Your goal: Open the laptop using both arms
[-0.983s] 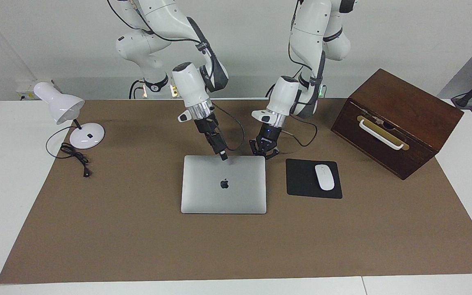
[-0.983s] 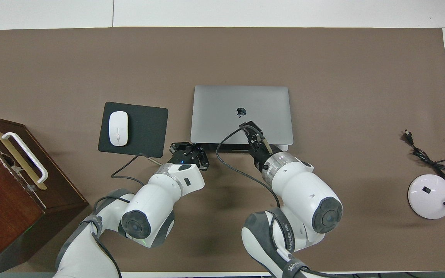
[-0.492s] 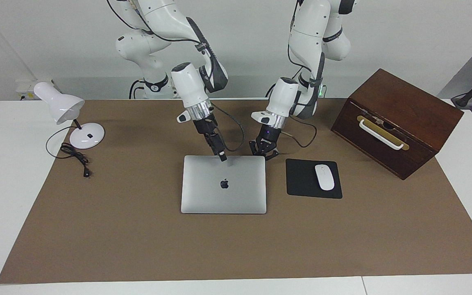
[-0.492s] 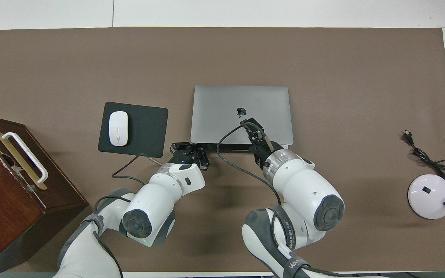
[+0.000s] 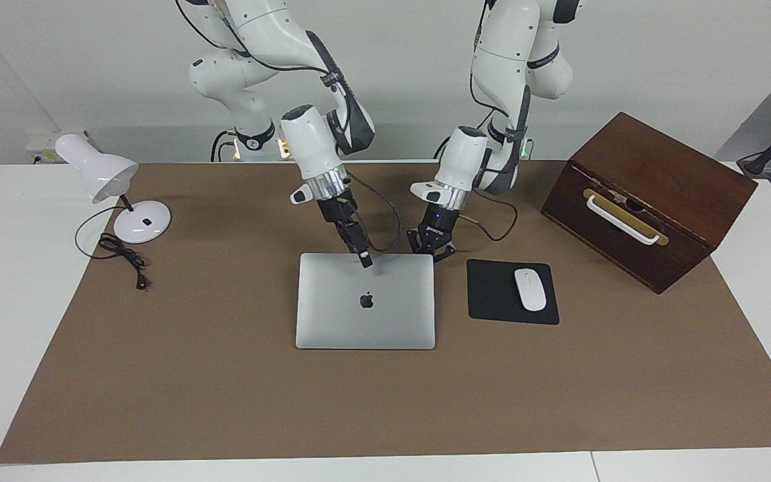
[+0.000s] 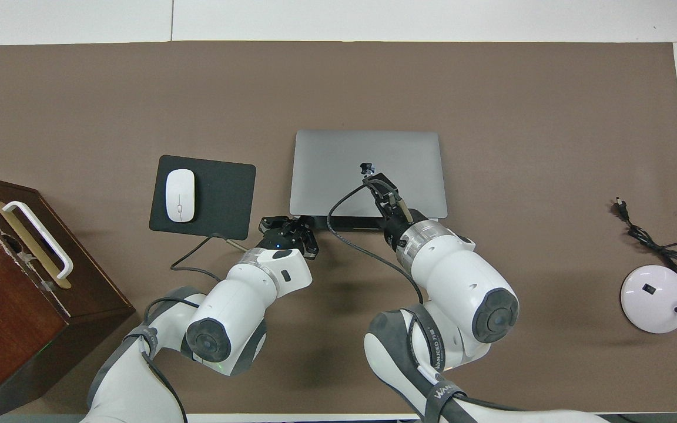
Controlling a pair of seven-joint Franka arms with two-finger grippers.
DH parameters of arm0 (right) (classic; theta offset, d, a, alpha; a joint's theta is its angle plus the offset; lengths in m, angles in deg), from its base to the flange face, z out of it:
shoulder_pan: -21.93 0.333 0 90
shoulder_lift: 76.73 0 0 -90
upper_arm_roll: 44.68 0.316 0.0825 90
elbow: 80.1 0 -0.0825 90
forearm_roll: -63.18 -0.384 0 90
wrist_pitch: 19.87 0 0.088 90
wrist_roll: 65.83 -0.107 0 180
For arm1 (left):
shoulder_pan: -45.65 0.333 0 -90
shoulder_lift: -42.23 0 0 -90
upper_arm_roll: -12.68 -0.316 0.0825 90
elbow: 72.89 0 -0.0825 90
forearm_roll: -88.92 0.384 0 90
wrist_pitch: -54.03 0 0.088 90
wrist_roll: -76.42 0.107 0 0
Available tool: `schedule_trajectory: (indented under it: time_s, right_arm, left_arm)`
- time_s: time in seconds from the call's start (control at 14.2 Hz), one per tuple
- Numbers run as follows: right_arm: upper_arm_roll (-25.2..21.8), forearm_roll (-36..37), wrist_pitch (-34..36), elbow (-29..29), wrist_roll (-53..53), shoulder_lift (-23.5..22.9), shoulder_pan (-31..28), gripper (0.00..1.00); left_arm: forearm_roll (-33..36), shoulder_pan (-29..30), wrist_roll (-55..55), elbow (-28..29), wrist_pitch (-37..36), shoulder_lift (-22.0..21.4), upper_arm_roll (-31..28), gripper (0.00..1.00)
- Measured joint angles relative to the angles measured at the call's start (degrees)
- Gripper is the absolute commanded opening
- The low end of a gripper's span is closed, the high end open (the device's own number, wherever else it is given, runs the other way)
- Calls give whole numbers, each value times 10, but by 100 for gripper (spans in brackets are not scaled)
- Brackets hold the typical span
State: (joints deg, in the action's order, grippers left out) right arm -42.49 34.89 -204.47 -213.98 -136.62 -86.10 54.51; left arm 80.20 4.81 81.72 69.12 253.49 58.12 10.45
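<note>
The laptop [image 5: 365,301] carries a dark apple logo [image 5: 367,300] in the middle of its lid. On the right arm [image 6: 432,358], a grey band reads partly "WANJEED".

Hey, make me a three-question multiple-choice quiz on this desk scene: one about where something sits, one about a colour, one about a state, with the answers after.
1. Where does the white mouse lie?
A. on the black mouse pad
B. on the laptop
C. on the wooden box

2. What colour is the desk lamp?
A. black
B. white
C. red

3. What state is the laptop's lid in?
A. fully open
B. taken off
C. down, nearly flat

Answers:
1. A, the mouse rests on the pad beside the laptop, toward the left arm's end of the table.
2. B, its shade and round base are both white.
3. C, the logo faces up; the right gripper is at the lid edge nearest the robots, and the left gripper is at that edge's corner.
</note>
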Motion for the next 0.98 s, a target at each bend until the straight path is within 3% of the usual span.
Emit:
schedule_trajectory:
  time_s: [0.28,0.98]
  right_arm:
    - [0,0,8,30,0,-10,-5,100]
    - [-13,1,176,157,4,-20,-46,100]
  left_arm:
    - [0,0,0,0,0,0,0,0]
    - [1,0,0,0,0,0,0,0]
